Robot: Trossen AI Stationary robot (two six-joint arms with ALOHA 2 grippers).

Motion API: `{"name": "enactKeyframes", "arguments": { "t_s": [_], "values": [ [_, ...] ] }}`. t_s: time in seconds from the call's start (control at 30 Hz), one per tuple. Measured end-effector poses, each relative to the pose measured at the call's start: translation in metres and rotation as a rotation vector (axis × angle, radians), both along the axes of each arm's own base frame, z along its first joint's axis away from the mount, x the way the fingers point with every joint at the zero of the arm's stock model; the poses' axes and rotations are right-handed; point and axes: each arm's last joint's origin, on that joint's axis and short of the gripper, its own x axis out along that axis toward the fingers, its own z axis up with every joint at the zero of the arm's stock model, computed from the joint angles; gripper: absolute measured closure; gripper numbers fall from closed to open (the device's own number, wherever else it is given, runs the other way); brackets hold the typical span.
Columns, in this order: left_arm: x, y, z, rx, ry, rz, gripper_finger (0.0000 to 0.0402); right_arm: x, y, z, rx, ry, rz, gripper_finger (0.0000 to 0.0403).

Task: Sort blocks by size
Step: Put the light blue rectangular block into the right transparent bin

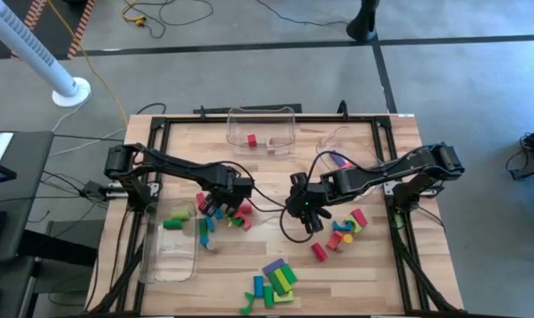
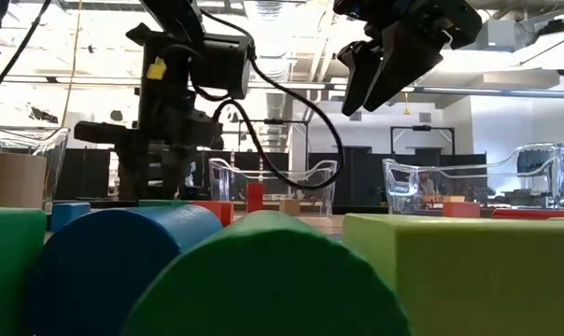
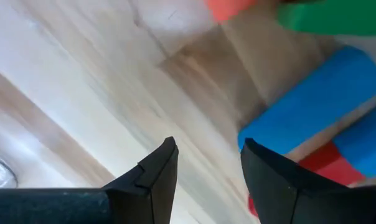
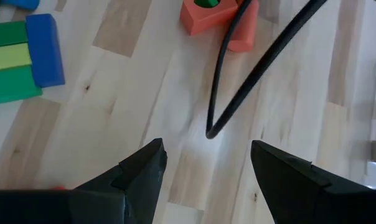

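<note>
Blocks lie in three loose groups on the wooden table: one at the middle left (image 1: 230,214), one at the right (image 1: 345,230) and one by the near edge (image 1: 272,283). My left gripper (image 1: 210,206) points down at the left side of the middle-left group. It is open over bare wood (image 3: 206,146), with a blue bar (image 3: 312,109) just beside one finger. My right gripper (image 1: 311,216) hangs open above the table's middle (image 4: 206,149), with nothing between its fingers. It shows high up in the low view (image 2: 380,75). My left gripper has one fingertip (image 3: 256,155) right at the blue bar's near corner (image 3: 247,132). I cannot tell whether they touch. Nothing lies between the fingers.
A clear bin (image 1: 261,128) at the far middle holds a red block (image 1: 251,140). A second clear bin (image 1: 338,141) lies to its right, and a third (image 1: 170,247) at the near left holds a green block (image 1: 174,223). A black cable (image 4: 250,68) loops under my right gripper.
</note>
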Motion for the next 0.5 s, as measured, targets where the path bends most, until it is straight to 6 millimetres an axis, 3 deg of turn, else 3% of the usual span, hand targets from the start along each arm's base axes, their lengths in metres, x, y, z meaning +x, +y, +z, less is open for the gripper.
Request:
{"name": "enactKeyframes", "arguments": {
  "t_s": [0.5],
  "values": [
    [-0.0004,-0.0012,-0.0006,-0.128,0.008,-0.039,0.0235,0.0003,0.0002,0.0004,0.001,-0.004,0.005,0.0132]
  ]
}}
